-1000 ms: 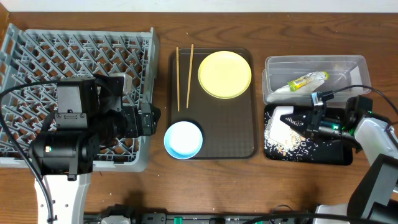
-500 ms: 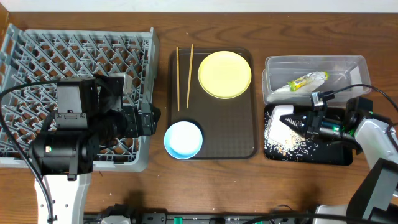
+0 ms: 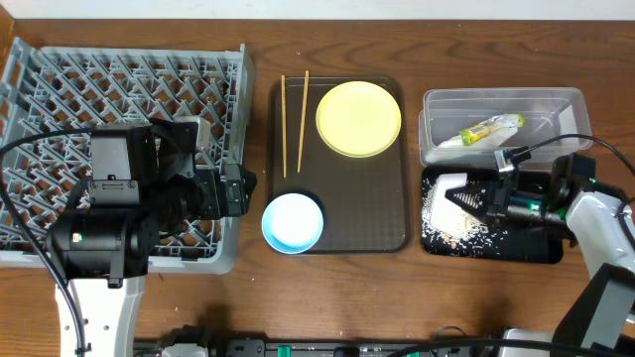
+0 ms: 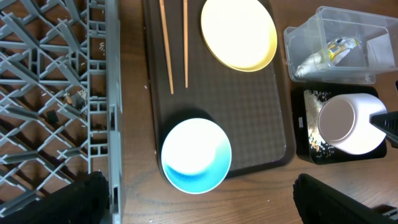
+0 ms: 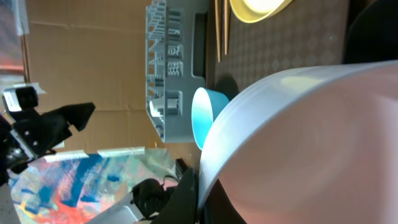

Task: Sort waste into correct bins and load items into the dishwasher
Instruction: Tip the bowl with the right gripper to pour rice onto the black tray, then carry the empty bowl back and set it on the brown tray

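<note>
Overhead: my right gripper is clamped on the rim of the white bowl. The bowl is tipped on its side over the left end of the black tray. Rice crumbs lie scattered in the tray under it. The wrapper is already in the clear tub just behind. So I'd call this the scrape-out step: food waste into the black tray, bowl not yet loaded.

The left gripper hangs over the right edge of the dish rack. The serving tray holds the chopsticks, the yellow plate and the blue bowl, all apart from each other.

Left wrist: its fingers sit at the two bottom corners, spread wide with nothing between them. The blue bowl is right below and the white bowl is off to the right over the black tray.

Right wrist: the white bowl fills most of the view, rim pinched. The inside I can see looks clean, but the far part is hidden. Blue bowl, rack and plate show beyond.

Next, as I judge it: level the bowl, lift it clear of the tray wall and set it down on the serving tray. The left arm is parked on the rack's edge, so it needs to stay out of the way. The pinch is only on the rim, so go slow.
</note>
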Controlling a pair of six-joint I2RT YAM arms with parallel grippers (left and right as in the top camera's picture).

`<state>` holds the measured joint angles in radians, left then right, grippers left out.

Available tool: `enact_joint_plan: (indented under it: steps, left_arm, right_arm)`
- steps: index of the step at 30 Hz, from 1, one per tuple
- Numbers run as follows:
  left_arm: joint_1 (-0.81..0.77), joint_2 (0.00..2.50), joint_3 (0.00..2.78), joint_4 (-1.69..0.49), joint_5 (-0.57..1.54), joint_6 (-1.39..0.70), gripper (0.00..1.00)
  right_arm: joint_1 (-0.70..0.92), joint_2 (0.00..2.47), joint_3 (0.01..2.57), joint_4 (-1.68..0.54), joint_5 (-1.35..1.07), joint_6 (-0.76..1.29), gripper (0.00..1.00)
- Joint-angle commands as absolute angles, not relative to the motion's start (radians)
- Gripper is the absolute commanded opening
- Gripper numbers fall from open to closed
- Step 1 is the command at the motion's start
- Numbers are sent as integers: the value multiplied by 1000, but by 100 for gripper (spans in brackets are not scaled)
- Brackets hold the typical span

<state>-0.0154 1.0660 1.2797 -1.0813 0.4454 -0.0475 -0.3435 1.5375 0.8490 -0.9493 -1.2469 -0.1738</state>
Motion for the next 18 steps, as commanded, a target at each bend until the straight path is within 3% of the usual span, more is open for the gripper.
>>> enact_joint_plan:
  steps: [1, 4, 8, 13, 18]
  left_arm:
    - [-19, 1066, 1294, -1084, 444, -34, 98]
    - [-19, 1066, 1294, -1084, 444, -34, 98]
    - [-19, 1066, 1294, -1084, 444, -34, 98]
    - [-19, 1066, 1294, -1084, 444, -34, 98]
    - [-19, 1066, 1294, -1084, 444, -34, 98]
  right_arm:
    - [-326, 1508, 871, -959, -1216, -144, 1]
    - [-306, 1475, 884, -984, -1198, -143, 1]
    - [-202, 1394, 948, -1040, -989, -143, 1]
    - [78, 1305, 1067, -1077, -640, -81, 1]
    - [414, 1310, 1087, -962, -236, 123, 1]
